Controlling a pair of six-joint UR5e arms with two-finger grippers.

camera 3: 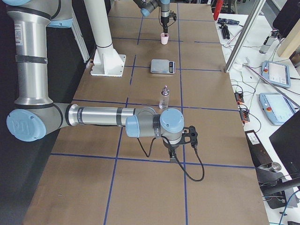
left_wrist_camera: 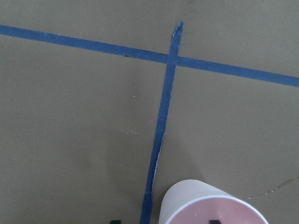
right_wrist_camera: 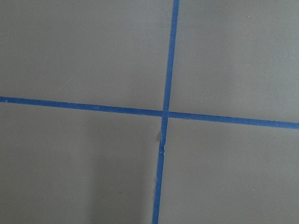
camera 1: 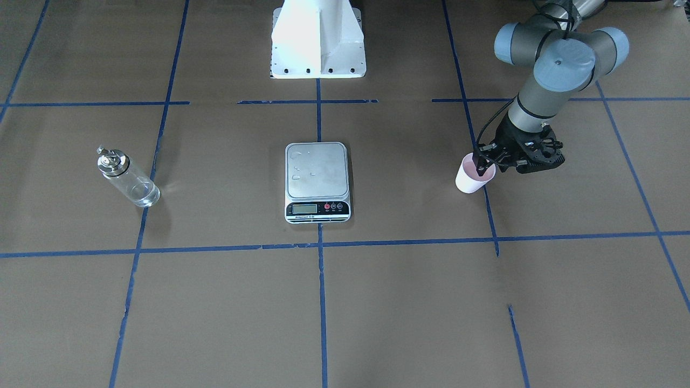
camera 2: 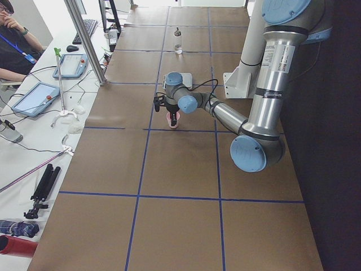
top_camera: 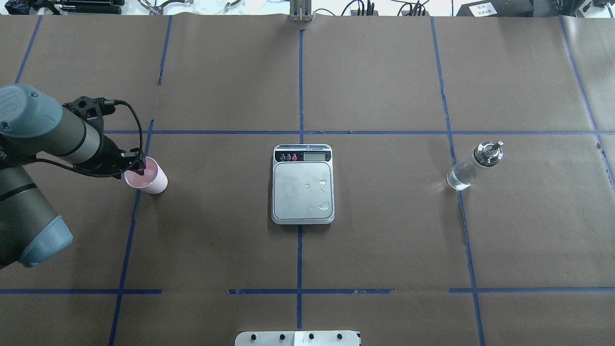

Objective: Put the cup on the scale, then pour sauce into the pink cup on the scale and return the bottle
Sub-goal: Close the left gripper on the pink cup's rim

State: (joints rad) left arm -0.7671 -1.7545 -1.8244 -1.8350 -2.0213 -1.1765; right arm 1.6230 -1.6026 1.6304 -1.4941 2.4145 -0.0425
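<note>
Left wrist-mounted view, nearest first: fingertips (left_wrist_camera: 214, 222) apart, straddling the wall of cup (left_wrist_camera: 212, 205), seemingly not yet pinching. Left gripper (top_camera: 138, 166) at the rim, cup on table (top_camera: 216, 240), well apart from scale (top_camera: 302, 192). Farthest, bottle (top_camera: 473, 168) standing untouched. Step one in hand; next: clamp, lift, carry onto scale. Right gripper (camera 3: 174, 157): cannot tell whether apart or together.

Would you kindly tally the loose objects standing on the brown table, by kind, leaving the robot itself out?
pink cup: 1
kitchen scale: 1
glass bottle: 1
Total: 3
</note>
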